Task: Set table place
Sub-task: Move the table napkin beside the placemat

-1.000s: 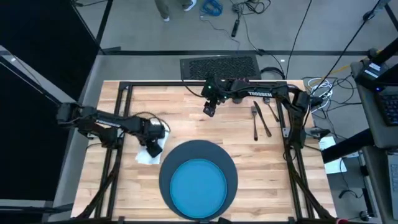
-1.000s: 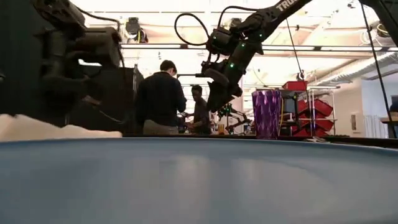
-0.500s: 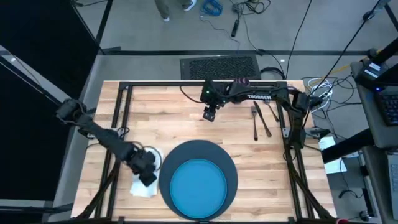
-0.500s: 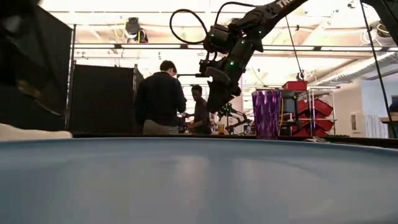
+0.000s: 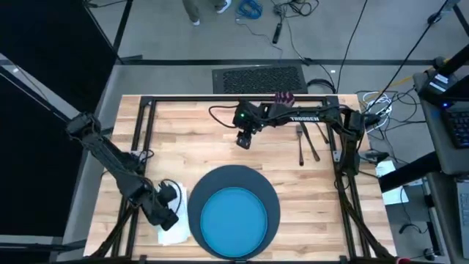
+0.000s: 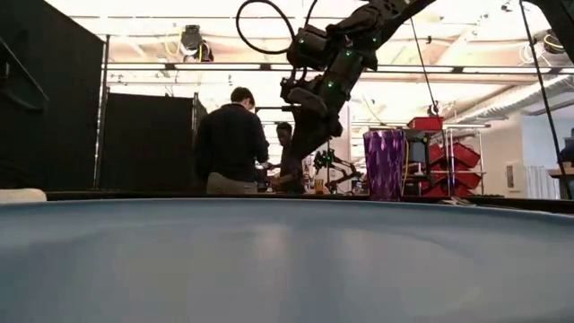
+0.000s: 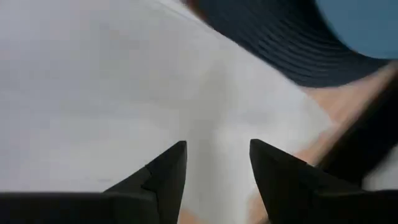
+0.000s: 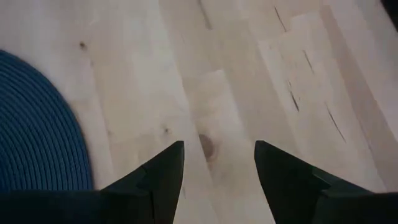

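We see the table [image 5: 220, 132] from above with the charger [image 5: 234, 180] near the front edge, centre, and the blue plate [image 5: 234, 220] sitting on it. Left gripper [image 5: 167, 218] is low at the front-left, just beside the charger, right over the white napkin [image 5: 174, 233]; napkin lies flat on the wood touching or nearly touching the charger rim, we can't tell which. In the left wrist view the fingers [image 7: 166, 171] stand apart with white cloth filling the gap and beyond; whether they touch the cloth we can't tell. Right gripper [image 5: 244, 140] hangs over bare wood behind the charger, mid-table; right wrist view shows its fingers [image 8: 163, 168] spread, nothing between them, only planks and a slice of charger [image 8: 34, 124]. Fork, knife and spoon [image 5: 308, 141] lie together on the right part of the table, well apart from the charger. Purple cup [image 6: 384, 163] stands upright at the back, near the right arm. Two people [image 6: 230, 144] stand in the room beyond.
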### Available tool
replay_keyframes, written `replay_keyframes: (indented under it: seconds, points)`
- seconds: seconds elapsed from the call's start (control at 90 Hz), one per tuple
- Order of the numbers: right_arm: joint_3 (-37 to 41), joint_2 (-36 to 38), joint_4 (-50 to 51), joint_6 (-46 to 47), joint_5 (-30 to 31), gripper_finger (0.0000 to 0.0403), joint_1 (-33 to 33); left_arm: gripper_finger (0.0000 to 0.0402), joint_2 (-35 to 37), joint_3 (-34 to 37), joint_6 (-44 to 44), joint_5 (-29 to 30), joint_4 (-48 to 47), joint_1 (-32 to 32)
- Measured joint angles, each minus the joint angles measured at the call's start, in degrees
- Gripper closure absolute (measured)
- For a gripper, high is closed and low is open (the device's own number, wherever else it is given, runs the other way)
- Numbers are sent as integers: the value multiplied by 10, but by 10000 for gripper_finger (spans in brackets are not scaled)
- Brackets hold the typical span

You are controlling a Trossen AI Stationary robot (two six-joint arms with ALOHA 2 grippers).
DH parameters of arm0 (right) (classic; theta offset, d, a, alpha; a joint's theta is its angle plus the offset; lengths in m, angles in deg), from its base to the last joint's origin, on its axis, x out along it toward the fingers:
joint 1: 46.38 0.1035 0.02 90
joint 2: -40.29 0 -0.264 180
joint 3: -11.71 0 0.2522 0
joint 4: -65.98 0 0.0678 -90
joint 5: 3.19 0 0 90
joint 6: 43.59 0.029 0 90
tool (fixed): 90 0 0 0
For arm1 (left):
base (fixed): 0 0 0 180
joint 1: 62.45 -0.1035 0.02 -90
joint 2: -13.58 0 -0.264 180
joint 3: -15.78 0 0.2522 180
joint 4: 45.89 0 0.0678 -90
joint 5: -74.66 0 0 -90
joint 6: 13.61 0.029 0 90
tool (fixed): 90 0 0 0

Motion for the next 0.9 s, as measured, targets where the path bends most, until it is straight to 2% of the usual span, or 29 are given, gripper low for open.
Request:
replay_keyframes:
  seconds: [0.1,0.189,0.278,0.578,0.778,0.9]
  points:
    - [1,0,-9,13,-31,220,16,240,-1,7,2,4,-23,1]
    - [7,0,-59,12,-83,220,47,240,-2,23,13,17,-27,2]
    - [11,0,-118,19,-110,220,86,240,-2,37,15,31,-27,1]
    - [12,-16,-306,39,-106,220,212,240,-2,91,37,92,-31,-19]
    - [13,-97,-450,74,-110,220,260,240,-1,106,107,150,-20,-63]
    - [4,-154,-505,112,-120,220,260,240,-2,106,173,165,38,-97]
